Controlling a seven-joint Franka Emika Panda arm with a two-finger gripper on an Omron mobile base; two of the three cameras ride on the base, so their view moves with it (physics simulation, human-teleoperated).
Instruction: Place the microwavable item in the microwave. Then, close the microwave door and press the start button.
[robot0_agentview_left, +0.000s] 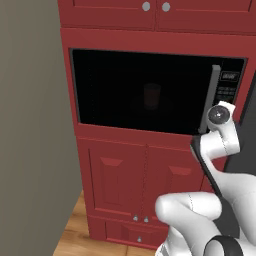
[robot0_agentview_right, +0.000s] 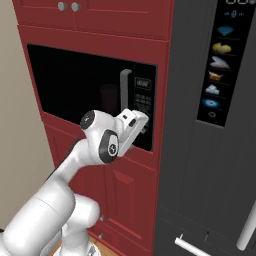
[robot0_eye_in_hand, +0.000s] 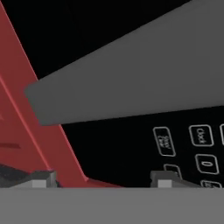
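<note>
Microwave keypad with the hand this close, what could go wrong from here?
The hand sits tight against the key panel, fingertips spread wide: one could land on a neighbouring key such as Clock instead of start. The grey door handle is right beside the hand and could be bumped. The cup sits dimly behind the closed door.

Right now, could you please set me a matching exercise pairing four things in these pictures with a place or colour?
Things:
1. microwave door
2. bar handle
3. cabinetry
4. gripper

Descriptions:
A. red
B. grey, vertical, beside the key panel
C. black, shut
D. close to the keys, low at the door's handle end

Pairs: 1-C, 2-B, 3-A, 4-D
</note>
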